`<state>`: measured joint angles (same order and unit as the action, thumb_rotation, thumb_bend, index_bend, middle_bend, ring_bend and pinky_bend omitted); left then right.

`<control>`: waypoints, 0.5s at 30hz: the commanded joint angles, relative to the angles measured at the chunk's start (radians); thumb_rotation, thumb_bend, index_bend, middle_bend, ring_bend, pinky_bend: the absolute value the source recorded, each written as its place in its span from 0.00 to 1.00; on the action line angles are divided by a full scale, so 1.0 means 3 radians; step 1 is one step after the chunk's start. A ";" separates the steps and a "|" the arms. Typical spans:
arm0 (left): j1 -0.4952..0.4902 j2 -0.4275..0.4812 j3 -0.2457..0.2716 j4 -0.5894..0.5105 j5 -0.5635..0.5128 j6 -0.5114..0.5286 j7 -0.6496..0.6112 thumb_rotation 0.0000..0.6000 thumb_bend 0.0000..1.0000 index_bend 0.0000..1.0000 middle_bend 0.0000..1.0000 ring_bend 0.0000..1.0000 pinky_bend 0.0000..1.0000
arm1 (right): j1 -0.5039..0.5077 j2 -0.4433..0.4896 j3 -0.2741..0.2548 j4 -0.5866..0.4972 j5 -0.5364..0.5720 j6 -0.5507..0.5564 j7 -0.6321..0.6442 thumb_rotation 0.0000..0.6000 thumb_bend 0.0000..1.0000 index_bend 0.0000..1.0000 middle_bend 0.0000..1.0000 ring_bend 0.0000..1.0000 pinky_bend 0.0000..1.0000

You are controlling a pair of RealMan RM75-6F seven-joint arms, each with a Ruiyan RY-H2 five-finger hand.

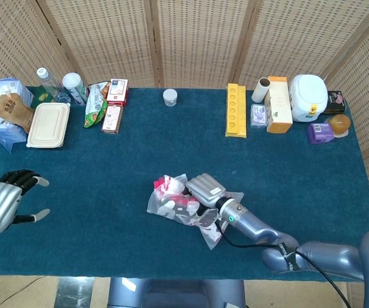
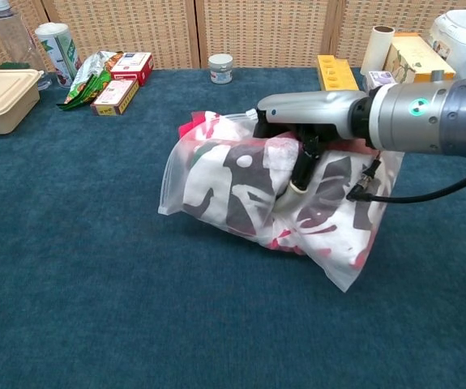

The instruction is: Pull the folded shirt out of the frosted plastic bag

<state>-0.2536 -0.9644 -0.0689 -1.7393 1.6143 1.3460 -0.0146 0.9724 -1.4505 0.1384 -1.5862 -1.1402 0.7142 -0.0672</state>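
The frosted plastic bag (image 1: 171,204) (image 2: 334,235) is raised off the blue table at front centre, crumpled and tilted. Its open mouth faces left. Inside it shows the folded shirt (image 2: 224,182), red, white and dark patterned, with a red edge poking out at the mouth (image 1: 166,184). My right hand (image 1: 206,188) (image 2: 305,113) grips the bag from above, fingers curled into the plastic around the shirt's middle. My left hand (image 1: 1,200) hovers at the table's left edge, far from the bag, fingers apart and holding nothing; the chest view does not show it.
Along the back edge stand a yellow tray (image 1: 235,110), a paper roll (image 1: 262,90), boxes and a white appliance (image 1: 308,96) on the right. A small jar (image 1: 169,97) sits at centre. Snack packs (image 1: 111,118), bottles and a beige lunch box (image 1: 48,125) are at back left.
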 commanded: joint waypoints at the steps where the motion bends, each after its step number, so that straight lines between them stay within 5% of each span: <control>1: -0.0142 0.0027 -0.0030 -0.0019 0.0107 -0.0120 0.0079 0.92 0.12 0.38 0.38 0.30 0.31 | -0.0101 0.0115 0.0028 -0.0081 -0.0218 -0.0077 0.0314 1.00 0.20 0.85 0.91 1.00 0.98; 15: -0.0872 -0.0051 -0.0136 0.0102 0.0632 -0.0613 0.0219 0.94 0.12 0.41 0.77 0.65 0.62 | -0.0167 0.0278 0.0026 -0.0173 -0.1046 -0.0192 0.1775 1.00 0.20 0.85 0.91 1.00 0.99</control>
<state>-0.5014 -0.9715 -0.1099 -1.7173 1.7965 1.1759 0.0487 0.9251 -1.3839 0.1519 -1.6314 -1.3936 0.6623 0.3846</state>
